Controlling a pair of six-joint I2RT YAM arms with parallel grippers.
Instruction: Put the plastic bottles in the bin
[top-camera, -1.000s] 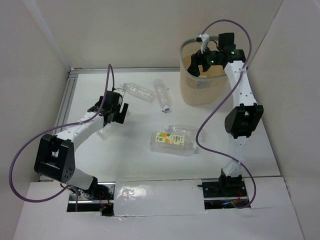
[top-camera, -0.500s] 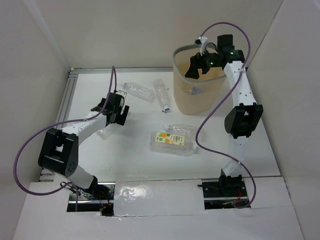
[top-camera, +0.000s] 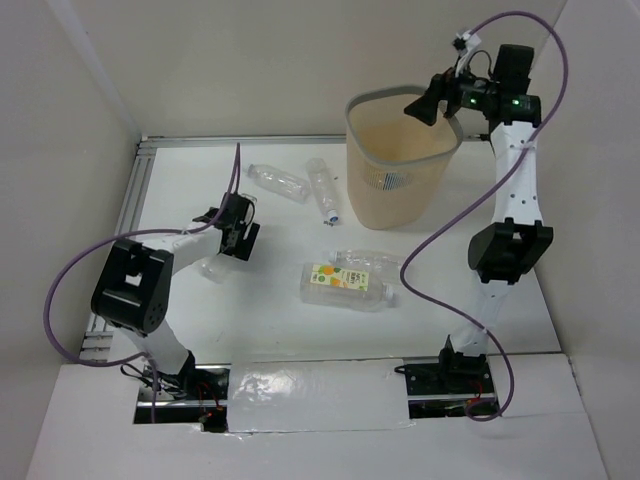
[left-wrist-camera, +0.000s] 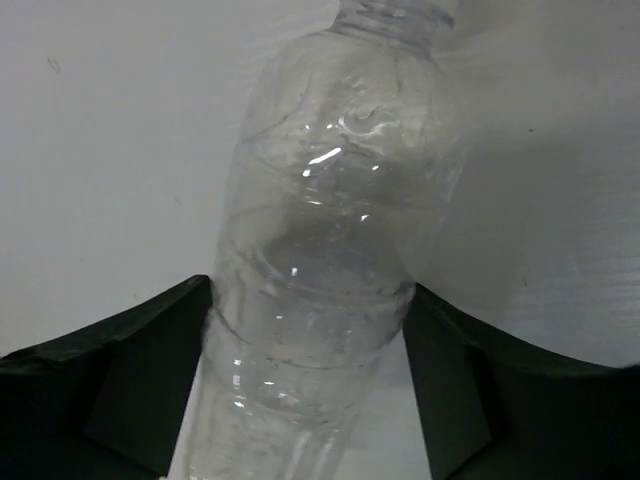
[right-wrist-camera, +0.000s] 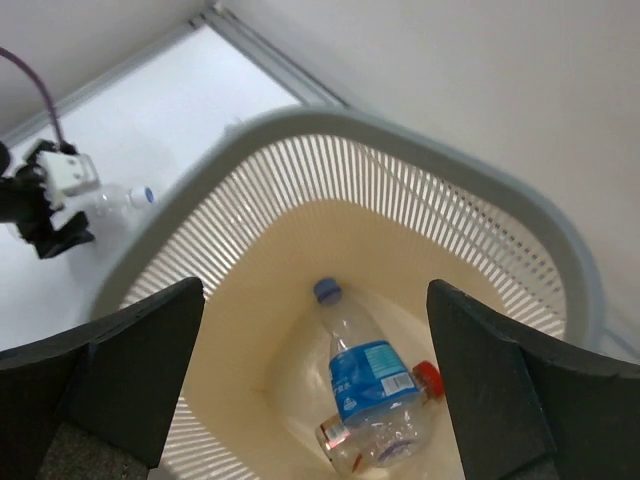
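The beige bin (top-camera: 400, 170) with its grey rim stands at the back right. In the right wrist view the bin's rim (right-wrist-camera: 400, 135) shows, and a blue-labelled bottle (right-wrist-camera: 370, 375) and a tiny red-labelled bottle (right-wrist-camera: 345, 440) lie on its floor. My right gripper (top-camera: 425, 105) hangs open and empty above the bin (right-wrist-camera: 315, 290). My left gripper (top-camera: 236, 230) is low at the left, open, with its fingers (left-wrist-camera: 130, 370) on either side of a bare clear bottle (left-wrist-camera: 330, 230) that lies on the table.
Two bare bottles (top-camera: 278, 182) (top-camera: 322, 190) lie at the back centre. A bottle with a white-green-orange label (top-camera: 345, 283) and another clear one (top-camera: 365, 262) lie mid-table. White walls close in the sides and back.
My right gripper has risen out of the bin and moved up and right. The bin has shifted a little left. My left gripper has come down around the bare bottle.
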